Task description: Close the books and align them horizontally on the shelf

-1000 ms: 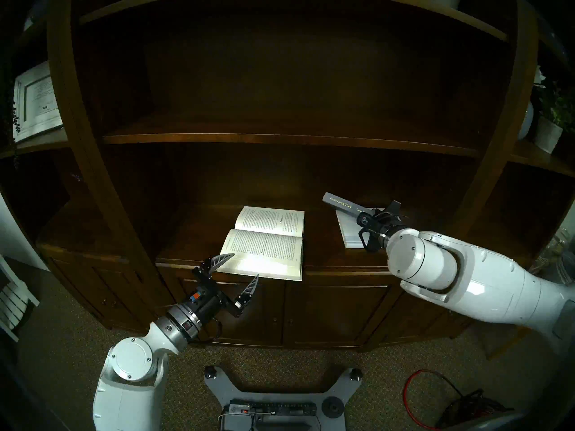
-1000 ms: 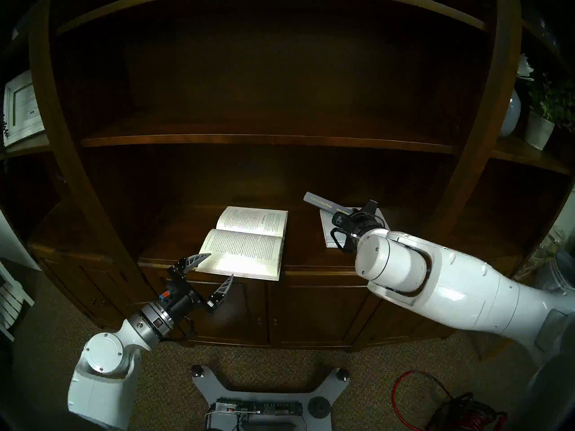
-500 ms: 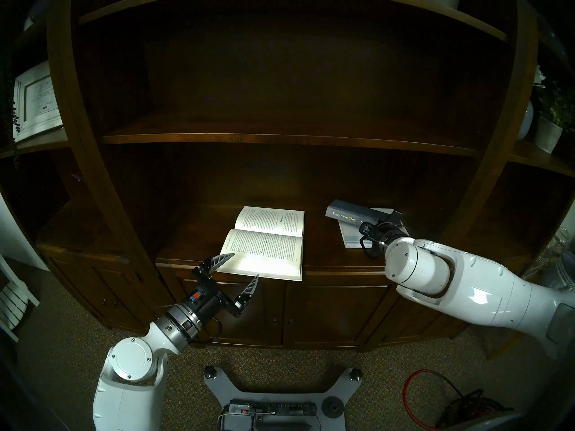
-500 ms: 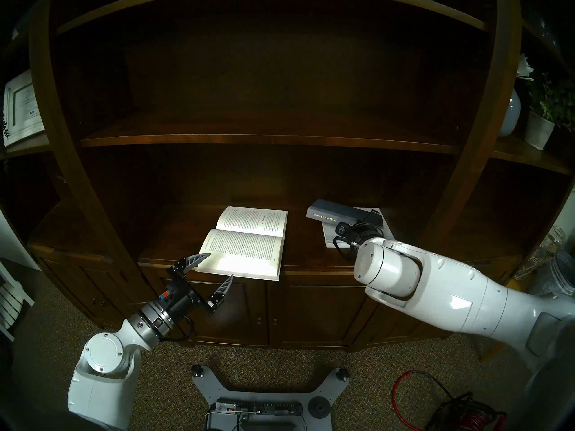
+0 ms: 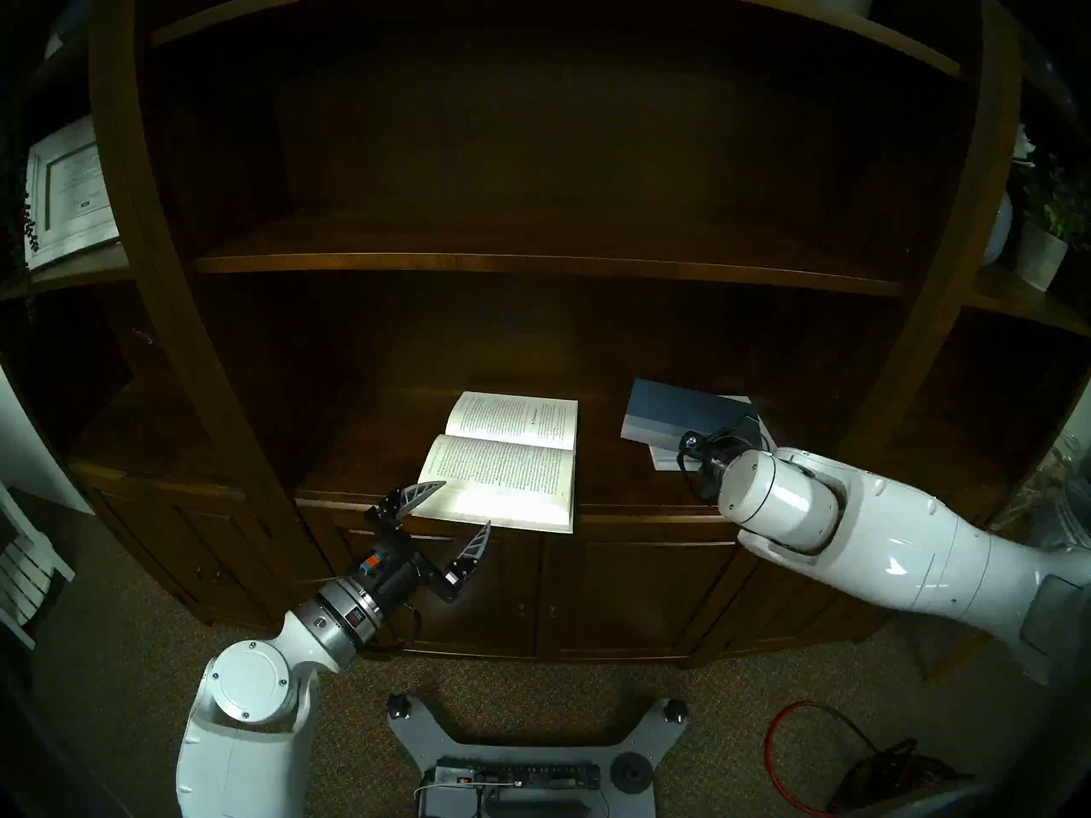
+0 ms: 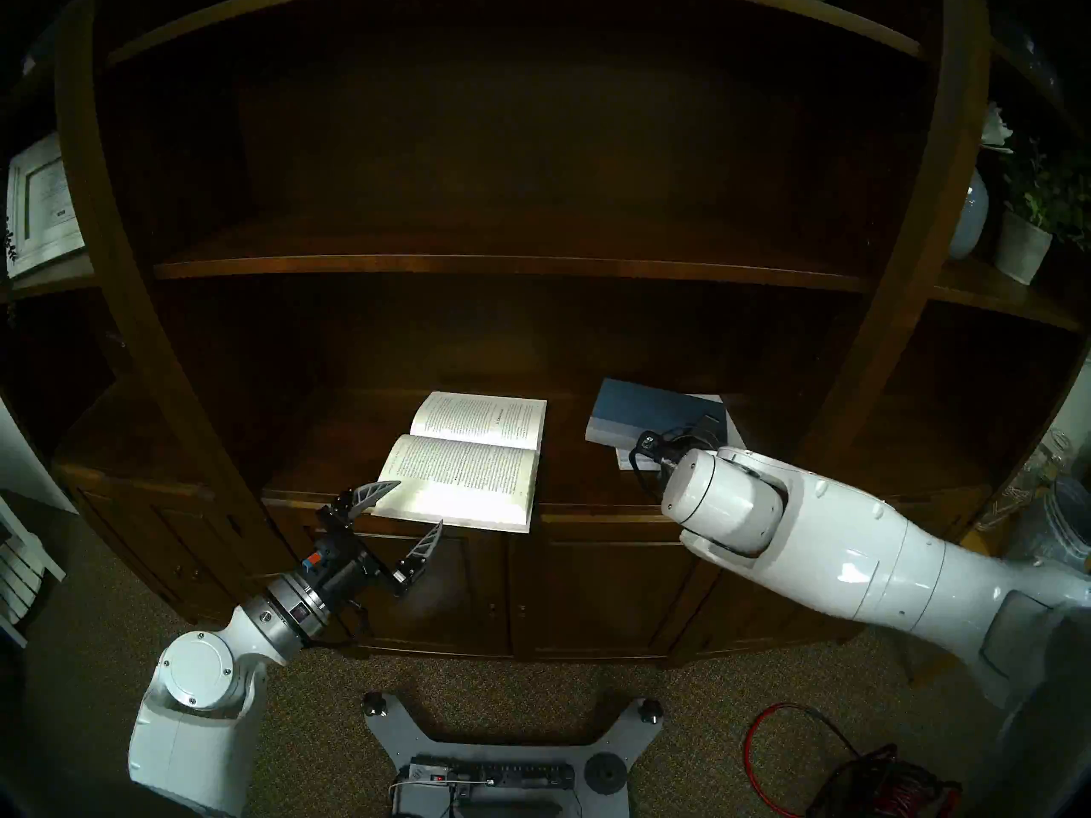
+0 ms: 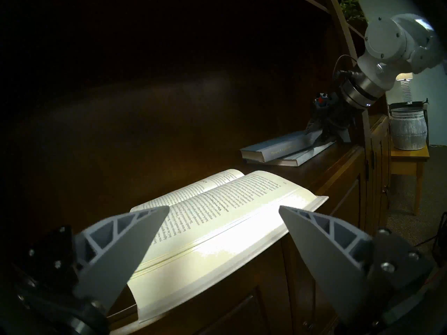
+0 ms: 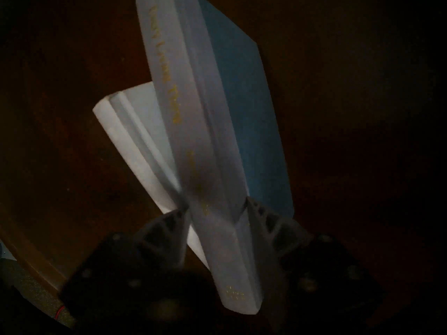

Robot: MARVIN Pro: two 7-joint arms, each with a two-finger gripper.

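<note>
so the right gripper (image 8: 215, 221), clamped on the blue hardcover book's (image 5: 679, 409) grey spine, has just tipped it down flat onto the white squarish book (image 7: 300, 158) beneath it, left gripper (image 5: 457, 513) hanging spread just short of the open white paperback (image 5: 502, 462), which needs closing next

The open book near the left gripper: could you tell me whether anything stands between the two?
Nothing visible does. The left gripper is open in front of the open book, whose near edge overhangs the shelf. The other two books lie farther right.
</note>
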